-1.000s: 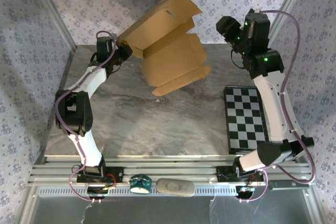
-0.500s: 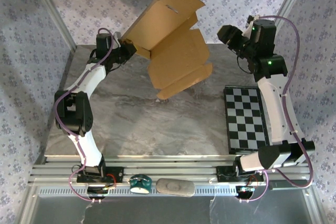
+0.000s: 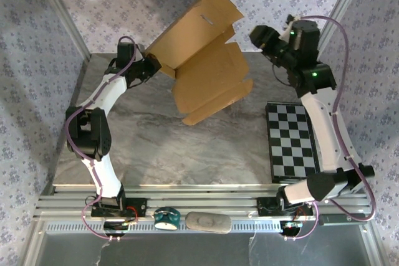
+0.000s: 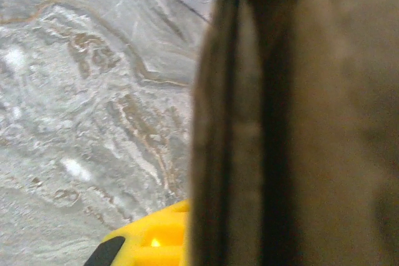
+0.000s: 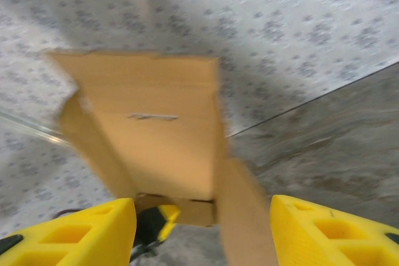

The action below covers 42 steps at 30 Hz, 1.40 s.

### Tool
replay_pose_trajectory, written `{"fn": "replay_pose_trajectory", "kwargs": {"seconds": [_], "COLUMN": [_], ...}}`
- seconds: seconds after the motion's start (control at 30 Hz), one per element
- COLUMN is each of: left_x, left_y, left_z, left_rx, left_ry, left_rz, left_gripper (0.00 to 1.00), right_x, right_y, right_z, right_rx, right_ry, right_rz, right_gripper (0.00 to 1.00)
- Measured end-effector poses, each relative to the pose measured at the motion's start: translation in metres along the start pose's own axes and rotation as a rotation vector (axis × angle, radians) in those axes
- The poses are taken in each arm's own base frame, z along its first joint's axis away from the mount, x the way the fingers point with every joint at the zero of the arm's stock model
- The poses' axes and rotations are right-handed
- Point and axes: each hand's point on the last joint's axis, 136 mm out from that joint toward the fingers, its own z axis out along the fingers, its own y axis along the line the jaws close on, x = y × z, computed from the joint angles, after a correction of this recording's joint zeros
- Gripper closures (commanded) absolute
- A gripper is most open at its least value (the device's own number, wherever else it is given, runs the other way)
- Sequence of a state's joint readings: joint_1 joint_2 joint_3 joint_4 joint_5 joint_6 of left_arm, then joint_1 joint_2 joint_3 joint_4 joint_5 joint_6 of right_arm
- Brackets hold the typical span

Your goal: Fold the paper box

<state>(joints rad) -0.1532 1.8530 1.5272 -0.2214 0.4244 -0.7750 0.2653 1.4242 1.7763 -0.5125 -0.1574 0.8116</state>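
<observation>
Now, from the camera above, the left hand (image 3: 151, 66) is closed tight on one corner of the paper box (image 3: 202, 54). It holds the brown box up in the air, tilted, over the far part of the desk (image 3: 187, 147). The box is half folded, with flaps hanging open. The right hand (image 3: 257, 34) is up in the air just to the right of the box and does not touch it. A checkered board (image 3: 292, 138) lies flat on the right side of the desk, well apart from the box.

From the left wrist, the box (image 4: 299, 123) is very close and blurry on the right. A bit of a yellow finger (image 4: 153, 241) peeks out at the bottom, right against the cardboard. The gray desk (image 4: 81, 91) is on the left.

From the right wrist, the two yellow fingers (image 5: 81, 232) stand wide apart with nothing held between them. The box (image 5: 156, 135) is ahead, and one flap sticks out toward the camera. Behind it is the flowery wall (image 5: 312, 23).
</observation>
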Motion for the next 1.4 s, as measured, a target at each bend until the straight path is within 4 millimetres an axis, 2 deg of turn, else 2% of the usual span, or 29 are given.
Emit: {"fn": "replay_pose_trajectory", "kwargs": {"seconds": [0.13,0.23,0.33,0.4,0.47,0.53,0.63,0.73,0.8,0.9,0.97,1.07,1.17,1.27,1.33,1.4], "left_x": [0.01,0.018,0.02,0.02,0.019,0.017,0.016,0.016,0.017,0.018,0.02,0.022,0.017,0.014,0.014,0.014], "left_y": [0.007,0.011,0.006,-0.001,-0.009,-0.016,-0.018,-0.011,-0.005,0.002,0.003,-0.001,-0.012,-0.018,-0.016,-0.015], "left_z": [0.004,0.003,-0.004,-0.012,-0.021,-0.028,-0.034,-0.037,-0.038,-0.041,-0.042,-0.045,-0.049,-0.051,-0.051,-0.052], "left_rx": [-0.079,-0.142,-0.184,-0.195,-0.199,-0.198,-0.216,-0.263,-0.304,-0.363,-0.394,-0.418,-0.42,-0.419,-0.426,-0.435], "left_ry": [-0.006,-0.014,-0.046,-0.077,-0.108,-0.135,-0.161,-0.173,-0.178,-0.194,-0.198,-0.204,-0.223,-0.239,-0.24,-0.236], "left_rz": [-0.001,0.003,0.022,0.039,0.054,0.066,0.078,0.094,0.111,0.146,0.178,0.224,0.259,0.273,0.278,0.285], "left_gripper": [1.0,1.0,1.0,1.0,1.0,1.0,1.0,1.0,1.0,1.0,1.0,1.0,1.0,1.0,1.0,1.0], "right_x": [0.013,-0.004,-0.017,-0.018,-0.012,-0.002,0.017,0.022,0.02,0.012,0.003,-0.006,-0.005,0.004,0.011,0.016], "right_y": [0.058,0.078,0.074,0.064,0.049,0.036,0.019,0.017,0.021,0.033,0.046,0.057,0.053,0.031,0.015,0.003], "right_z": [0.008,0.023,0.05,0.071,0.095,0.115,0.132,0.128,0.115,0.086,0.068,0.057,0.064,0.081,0.091,0.097], "right_rx": [-0.058,-0.065,-0.046,-0.039,-0.022,0.002,0.053,0.081,0.086,0.076,0.048,0.023,0.021,0.058,0.094,0.124], "right_ry": [0.012,-0.015,-0.014,0.022,0.072,0.117,0.177,0.18,0.161,0.123,0.095,0.078,0.1,0.153,0.182,0.202], "right_rz": [0.03,0.027,0.052,0.092,0.142,0.182,0.199,0.155,0.101,0.019,-0.026,-0.069,-0.058,-0.002,0.024,0.033], "right_gripper": [0.43,0.44,0.48,0.49,0.51,0.59,0.63,0.64,0.67,0.71,0.71,0.66,0.63,0.6,0.63,0.7]}}
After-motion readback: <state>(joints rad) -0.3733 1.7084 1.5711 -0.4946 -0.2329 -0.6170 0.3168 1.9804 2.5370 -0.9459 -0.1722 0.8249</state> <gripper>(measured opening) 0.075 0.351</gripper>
